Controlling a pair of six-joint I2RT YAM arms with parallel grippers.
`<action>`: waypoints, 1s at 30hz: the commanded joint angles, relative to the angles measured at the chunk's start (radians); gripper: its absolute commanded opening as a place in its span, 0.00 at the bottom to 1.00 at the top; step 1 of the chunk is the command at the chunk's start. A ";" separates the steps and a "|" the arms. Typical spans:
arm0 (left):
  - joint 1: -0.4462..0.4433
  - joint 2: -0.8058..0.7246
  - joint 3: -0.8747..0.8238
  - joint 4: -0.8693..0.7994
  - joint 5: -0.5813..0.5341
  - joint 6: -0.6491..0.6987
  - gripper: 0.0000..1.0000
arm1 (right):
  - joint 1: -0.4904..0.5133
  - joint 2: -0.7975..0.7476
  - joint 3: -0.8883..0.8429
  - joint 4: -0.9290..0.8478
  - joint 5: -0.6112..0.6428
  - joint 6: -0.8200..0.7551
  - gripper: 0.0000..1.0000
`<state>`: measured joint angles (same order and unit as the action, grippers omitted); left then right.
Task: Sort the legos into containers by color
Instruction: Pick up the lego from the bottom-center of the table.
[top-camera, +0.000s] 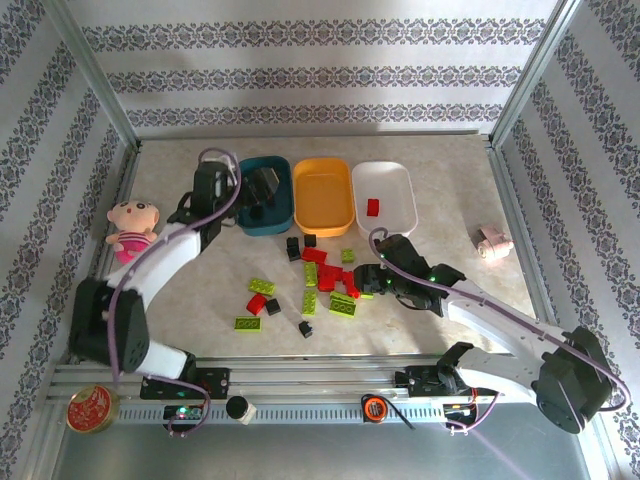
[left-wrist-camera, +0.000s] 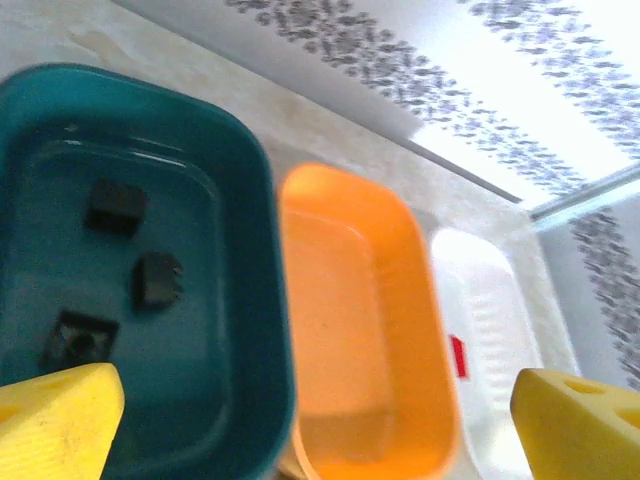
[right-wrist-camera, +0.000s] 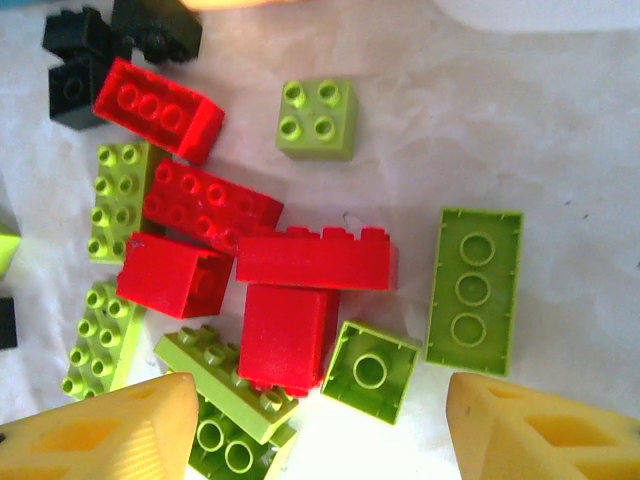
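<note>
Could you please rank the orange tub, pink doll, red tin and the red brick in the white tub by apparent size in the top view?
1. orange tub
2. pink doll and red tin, too alike to rank
3. red brick in the white tub, clearly smallest

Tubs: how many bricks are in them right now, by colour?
Black bricks: 3, in the teal tub
Red brick: 1, in the white tub
Green: 0
Total: 4
</note>
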<state>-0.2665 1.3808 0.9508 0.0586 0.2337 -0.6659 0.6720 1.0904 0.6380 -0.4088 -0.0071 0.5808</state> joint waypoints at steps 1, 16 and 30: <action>-0.050 -0.106 -0.122 0.020 0.015 -0.025 1.00 | 0.043 0.056 0.003 -0.022 -0.063 0.005 0.68; -0.081 -0.401 -0.395 -0.145 -0.040 0.002 1.00 | 0.209 0.275 0.060 0.019 -0.078 -0.038 0.77; -0.079 -0.394 -0.408 -0.144 -0.062 0.011 1.00 | 0.266 0.343 0.132 -0.059 -0.110 -0.118 0.64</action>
<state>-0.3412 0.9901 0.5575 -0.0681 0.1890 -0.6769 0.9325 1.4338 0.7406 -0.4137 -0.1802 0.4911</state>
